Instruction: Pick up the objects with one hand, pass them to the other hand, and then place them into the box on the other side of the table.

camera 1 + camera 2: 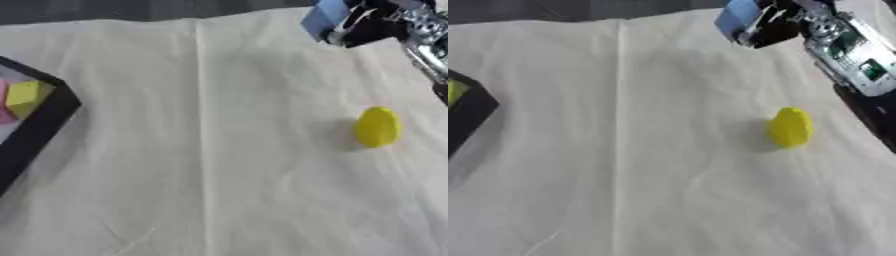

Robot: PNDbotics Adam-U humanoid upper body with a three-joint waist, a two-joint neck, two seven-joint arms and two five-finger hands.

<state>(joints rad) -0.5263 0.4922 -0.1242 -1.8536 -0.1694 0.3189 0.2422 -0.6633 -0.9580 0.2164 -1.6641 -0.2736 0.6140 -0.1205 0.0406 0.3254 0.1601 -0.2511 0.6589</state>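
My right hand [367,27] comes in from the upper right corner and is shut on a light blue block [322,17], held above the far part of the table. A yellow rounded object [378,127] lies on the white cloth at the right, below that hand. At the left edge stands a box with a black rim [44,125]; inside it sit a yellow block [26,97] and something pink [3,102]. My left hand shows in neither view.
A white cloth [210,160] with a lengthwise crease covers the table. The silver and black right forearm [855,57] runs down the right edge. Beyond the far table edge the floor is dark.
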